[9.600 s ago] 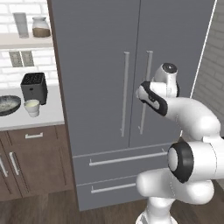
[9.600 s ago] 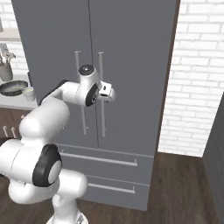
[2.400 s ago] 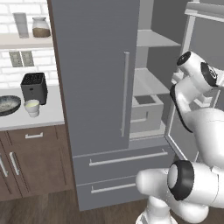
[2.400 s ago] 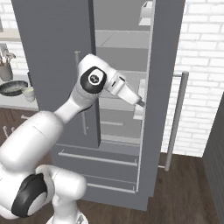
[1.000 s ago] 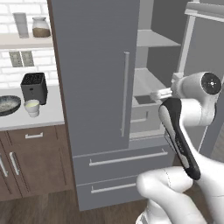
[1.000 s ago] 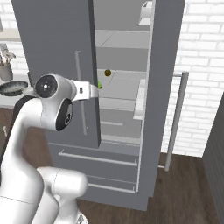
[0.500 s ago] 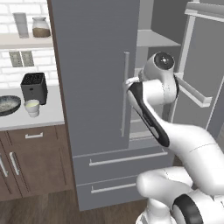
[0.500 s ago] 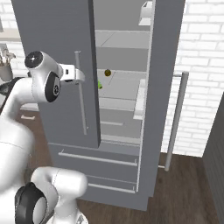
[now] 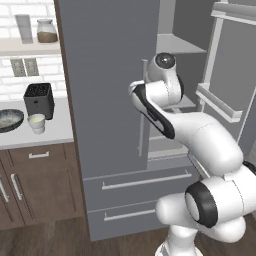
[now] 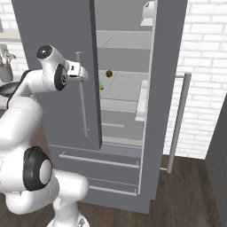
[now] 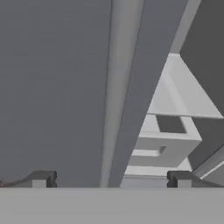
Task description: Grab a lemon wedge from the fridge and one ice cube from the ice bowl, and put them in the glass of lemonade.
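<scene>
- My two-finger gripper (image 11: 109,178) had its jaws spread as wide as they go, with nothing between them, so it was holding nothing at all.
- In the hand view the dark fingertips (image 11: 43,178) sat either side of the long silver bar handle (image 11: 118,87) of the left door, pretty close to it, though I honestly couldn't tell if anything touched.
- From the right base view the hand (image 10: 76,71) was up near the top of that same handle, right at the edge of the closed left door.
- The tall grey double-door fridge (image 10: 53,53) had its right door (image 10: 164,88) swung wide open, pale shelves showing inside.
- The tiny yellow-green lemon wedge (image 10: 101,86) was on a middle shelf, just behind the left door's edge, with a small dark round thing (image 10: 109,73) a bit above it.
- Over on the pale counter (image 9: 55,132) to the left: the wide shallow dark grey ice bowl (image 9: 10,120) at the edge of the left base view, the small whitish glass of lemonade (image 9: 36,123) just beside it, and a black boxy toaster (image 9: 39,99) behind the cup.
</scene>
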{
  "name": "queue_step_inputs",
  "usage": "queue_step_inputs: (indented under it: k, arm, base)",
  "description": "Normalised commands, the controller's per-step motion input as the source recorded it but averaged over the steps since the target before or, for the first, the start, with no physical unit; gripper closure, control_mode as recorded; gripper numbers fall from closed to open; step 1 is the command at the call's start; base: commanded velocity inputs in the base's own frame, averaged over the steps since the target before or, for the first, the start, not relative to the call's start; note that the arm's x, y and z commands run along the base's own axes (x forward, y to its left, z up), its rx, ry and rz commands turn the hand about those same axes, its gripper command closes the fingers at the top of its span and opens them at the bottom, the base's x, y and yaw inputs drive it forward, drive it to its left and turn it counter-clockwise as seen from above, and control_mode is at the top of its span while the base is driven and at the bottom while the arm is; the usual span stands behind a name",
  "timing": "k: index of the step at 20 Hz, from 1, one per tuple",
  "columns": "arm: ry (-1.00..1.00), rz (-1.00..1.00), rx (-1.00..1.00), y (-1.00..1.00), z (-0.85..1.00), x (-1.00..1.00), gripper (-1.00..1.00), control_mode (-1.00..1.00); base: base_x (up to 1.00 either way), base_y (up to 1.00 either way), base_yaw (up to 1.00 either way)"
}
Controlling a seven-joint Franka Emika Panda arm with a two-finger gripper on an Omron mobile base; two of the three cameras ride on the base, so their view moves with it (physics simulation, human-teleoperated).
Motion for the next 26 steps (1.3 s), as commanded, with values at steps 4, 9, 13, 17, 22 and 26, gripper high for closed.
queue_step_inputs:
  k: [4, 9, 13, 17, 22, 26]
  arm:
    - [0.0, 0.0, 0.14, -0.06, -0.51, 0.55, -1.0, -1.0]
    - [0.0, 0.0, 0.07, 0.0, -0.29, 0.58, -1.0, -1.0]
    - [0.02, 0.0, 0.0, 0.0, 0.0, 0.55, -1.0, -1.0]
    - [0.0, 0.0, 0.0, 0.0, -0.15, 0.48, -1.0, -1.0]
    - [0.0, 0.0, 0.0, 0.0, -0.13, 0.31, 1.0, -1.0]
    - [0.0, 0.0, 0.0, 0.01, 0.0, 0.22, 1.0, -1.0]
  base:
    - [0.0, 0.0, 0.0]
    - [0.0, 0.0, 0.0]
    - [0.0, 0.0, 0.0]
    - [0.0, 0.0, 0.0]
    - [0.0, 0.0, 0.0]
    - [0.0, 0.0, 0.0]
